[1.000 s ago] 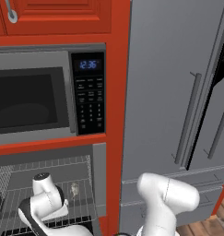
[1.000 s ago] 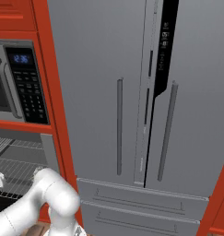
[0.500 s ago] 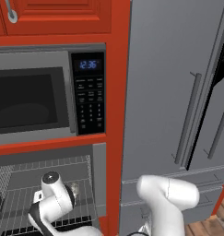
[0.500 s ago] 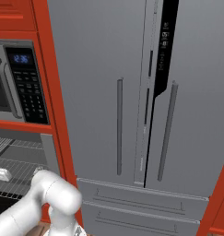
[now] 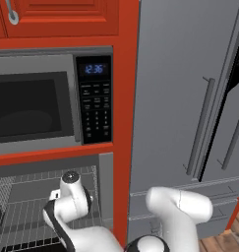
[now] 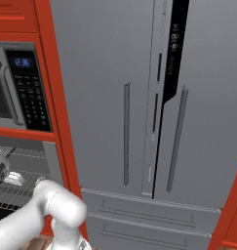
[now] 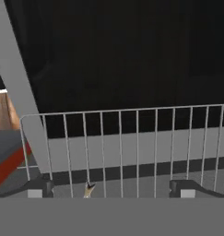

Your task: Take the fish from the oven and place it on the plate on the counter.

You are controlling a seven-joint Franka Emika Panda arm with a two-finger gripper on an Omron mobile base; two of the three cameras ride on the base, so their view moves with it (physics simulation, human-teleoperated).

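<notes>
The arm reached down and left into the open oven [image 5: 105, 182], its wrist sitting over the wire rack [image 5: 22, 216] below the microwave [image 5: 47, 103] with its black keypad and blue clock. In the hand view the gripper [image 7: 111, 190] pointed down at a wire rack [image 7: 132, 138], with the dark glass of the open oven door beyond it, and its two dark fingertips [image 7: 39, 188] stood far apart at the lower corners of the picture, jaws wide open with nothing between them. A small pale, pointed bit, apparently part of the fish [image 7: 88, 189], showed at the bottom edge of the rack, between the tips and nearer the left one; too little of it was visible to tell how it lay or whether anything touched it. In the right base view the white arm bent toward the oven rack [image 6: 17, 190], beside the tall grey refrigerator [image 6: 139, 97] with its vertical bar handles.
</notes>
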